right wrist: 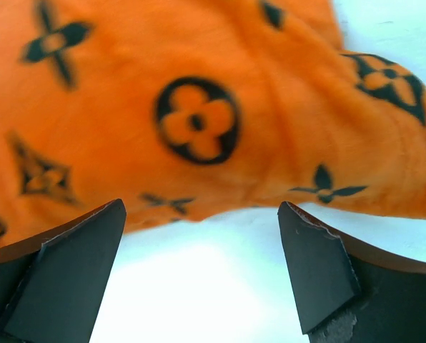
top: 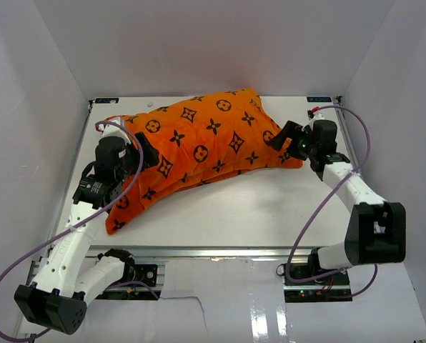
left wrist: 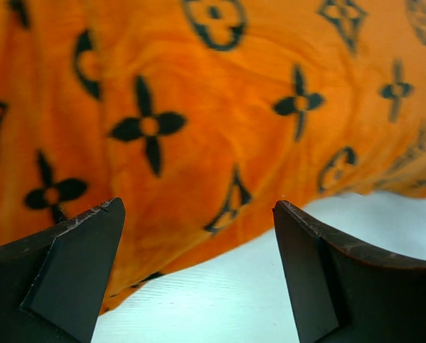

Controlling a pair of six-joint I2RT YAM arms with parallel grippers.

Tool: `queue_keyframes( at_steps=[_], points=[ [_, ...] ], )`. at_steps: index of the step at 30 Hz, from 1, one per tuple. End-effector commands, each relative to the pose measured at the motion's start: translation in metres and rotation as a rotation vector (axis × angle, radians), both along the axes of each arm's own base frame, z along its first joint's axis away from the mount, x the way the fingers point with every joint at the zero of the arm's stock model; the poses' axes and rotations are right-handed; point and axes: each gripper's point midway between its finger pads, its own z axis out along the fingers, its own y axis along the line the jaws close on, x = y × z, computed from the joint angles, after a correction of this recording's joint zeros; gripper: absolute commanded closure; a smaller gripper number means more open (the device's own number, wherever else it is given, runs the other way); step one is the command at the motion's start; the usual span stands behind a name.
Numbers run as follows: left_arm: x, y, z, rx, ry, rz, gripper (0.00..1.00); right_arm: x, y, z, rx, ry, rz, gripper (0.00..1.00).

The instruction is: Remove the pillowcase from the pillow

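The orange pillowcase (top: pixel 199 146) with black flower and star motifs lies slantwise across the white table, stuffed full; the white pillow inside is hidden. My left gripper (top: pixel 146 150) is open at the cover's left side, its jaws wide apart just in front of the fabric (left wrist: pixel 199 128). My right gripper (top: pixel 281 139) is open at the cover's right corner, the orange cloth (right wrist: pixel 199 121) just beyond its fingertips. Neither gripper holds anything.
White walls enclose the table (top: pixel 256 207) on the left, back and right. The arm bases and a metal rail (top: pixel 213 251) run along the near edge. Purple cables loop beside both arms.
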Motion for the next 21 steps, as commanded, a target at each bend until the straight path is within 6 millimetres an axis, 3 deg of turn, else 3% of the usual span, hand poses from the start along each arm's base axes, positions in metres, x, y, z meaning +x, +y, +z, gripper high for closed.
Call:
queue_keyframes(
  at_steps=[1,3,4,5,7,11,13,14,16,18,19,20,21],
  points=[
    [-0.009,0.051,-0.012,0.147,0.060,0.240,0.05,-0.031,0.012,0.042,-0.012,-0.117,0.115,0.07],
    [-0.013,0.054,-0.036,0.147,0.127,0.267,0.05,-0.049,0.019,0.043,-0.015,-0.109,0.149,0.07],
    [-0.014,0.051,-0.044,0.131,0.144,0.263,0.05,-0.059,0.022,0.058,-0.007,-0.159,0.160,0.07],
    [-0.013,0.038,-0.055,0.096,0.167,0.207,0.07,-0.069,0.025,0.052,-0.005,-0.155,0.175,0.07],
    [-0.010,0.017,-0.074,0.050,0.203,0.112,0.15,-0.087,0.036,0.066,0.001,-0.207,0.217,0.06],
    [-0.011,-0.012,-0.094,-0.034,0.244,0.005,0.22,-0.114,0.049,0.075,-0.008,-0.243,0.273,0.06],
    [-0.014,-0.048,-0.087,-0.159,0.203,-0.108,0.24,-0.128,0.054,0.079,-0.013,-0.276,0.292,0.06],
    [-0.026,-0.071,-0.096,-0.188,0.209,-0.191,0.24,-0.131,0.054,0.079,-0.018,-0.279,0.300,0.07],
    [-0.038,-0.112,-0.080,-0.281,0.159,-0.300,0.25,-0.138,0.054,0.077,-0.033,-0.288,0.306,0.06],
    [-0.040,-0.139,-0.066,-0.313,0.105,-0.367,0.25,-0.143,0.053,0.072,-0.040,-0.281,0.311,0.06],
    [-0.054,-0.163,-0.059,-0.327,0.103,-0.441,0.25,-0.146,0.051,0.070,-0.044,-0.281,0.306,0.06],
    [-0.053,-0.180,-0.037,-0.346,0.056,-0.486,0.24,-0.148,0.050,0.067,-0.045,-0.272,0.306,0.05],
    [-0.054,-0.198,-0.043,-0.324,0.080,-0.519,0.23,-0.151,0.049,0.064,-0.047,-0.273,0.307,0.05]
  ],
)
